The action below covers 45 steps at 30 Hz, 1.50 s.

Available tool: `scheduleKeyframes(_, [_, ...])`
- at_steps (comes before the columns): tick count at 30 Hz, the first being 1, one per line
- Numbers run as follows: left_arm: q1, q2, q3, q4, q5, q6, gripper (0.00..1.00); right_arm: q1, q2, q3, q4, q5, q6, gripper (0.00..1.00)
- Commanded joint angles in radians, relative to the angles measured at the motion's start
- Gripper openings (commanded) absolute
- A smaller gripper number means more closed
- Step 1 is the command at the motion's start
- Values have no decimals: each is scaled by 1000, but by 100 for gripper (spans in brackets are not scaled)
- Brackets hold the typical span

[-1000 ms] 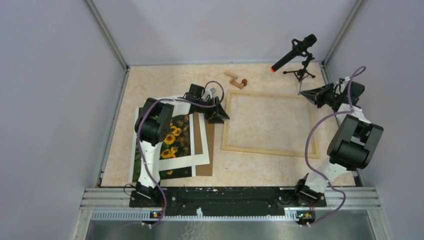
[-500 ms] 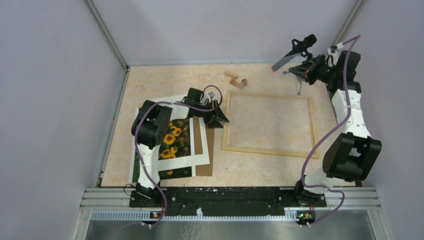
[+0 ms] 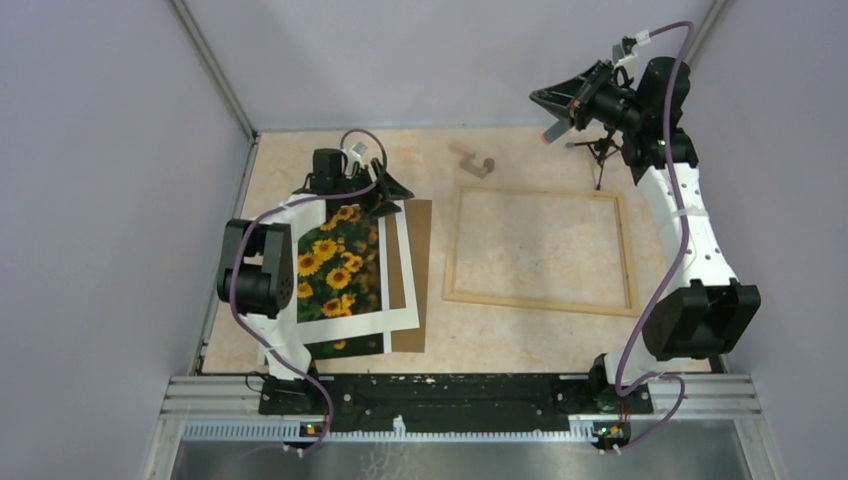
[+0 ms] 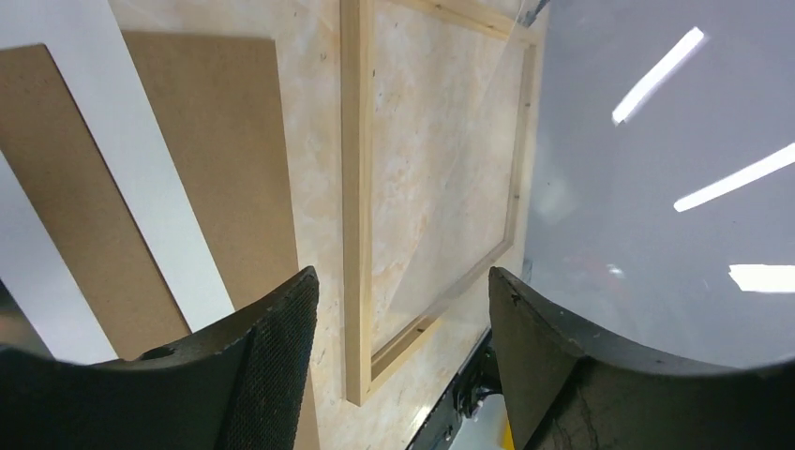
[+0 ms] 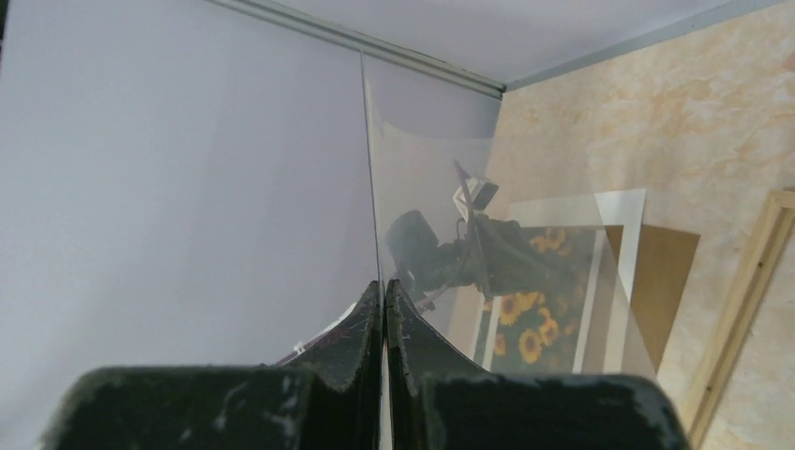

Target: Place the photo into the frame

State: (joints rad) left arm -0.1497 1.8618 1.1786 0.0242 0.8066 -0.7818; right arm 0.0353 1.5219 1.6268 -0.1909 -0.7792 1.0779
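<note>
Left gripper (image 4: 401,281) gapes empty at one o'clock of the rectangular sunflower photo (image 3: 335,265). Right gripper (image 5: 384,286), at twelve o'clock of the pale wooden frame (image 3: 540,302), pinches a clear sheet (image 5: 441,187).

A pale beige surface (image 3: 300,160) with a marbled pattern is enclosed on three sides by plain lavender-grey walls: a left wall (image 3: 100,200), a far wall (image 3: 450,60) and a right wall (image 3: 790,200). The far left corner is marked by a thin metal strip (image 3: 218,70). Along the near edge, the surface is bounded by a silver aluminium rail (image 3: 190,395), and a sheet of dull metal (image 3: 450,460) is seen nearer still. A small black tripod stand (image 3: 603,150) is set in the far right corner. Even, soft light is cast throughout.
</note>
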Motion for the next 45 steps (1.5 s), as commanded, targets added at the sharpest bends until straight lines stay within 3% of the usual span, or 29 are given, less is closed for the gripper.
scheduleKeyframes(1, [15,-46,10,35,3,8,72,33,-13,10,154,24,138,0])
scheduleKeyframes(7, [24,-33,-16,91,41,-38,72,20,-13,-89,183,64,138,0])
scheduleKeyframes(14, [29,-18,2,66,35,-18,73,-123,-41,-410,308,63,127,0])
scheduleKeyframes(18, [10,25,7,77,63,-29,86,-228,-13,-502,293,42,41,0])
scheduleKeyframes(19, [0,37,13,75,70,-25,96,-250,8,-505,290,14,17,0])
scheduleKeyframes(20, [-12,52,19,69,75,-23,99,-266,34,-496,273,-15,-19,0])
scheduleKeyframes(23, [-46,88,27,65,83,-16,97,-283,126,-393,82,-111,-231,0])
scheduleKeyframes(26, [-76,111,33,62,82,-6,94,-295,166,-343,-58,-103,-375,0])
scheduleKeyframes(32, [-136,153,85,-12,47,62,87,-369,218,-374,-142,-100,-518,0])
scheduleKeyframes(35, [-155,174,115,-60,22,91,85,-401,234,-416,-99,-115,-533,0])
scheduleKeyframes(45, [-186,203,168,-112,-57,129,87,-465,311,-410,-122,-88,-637,0])
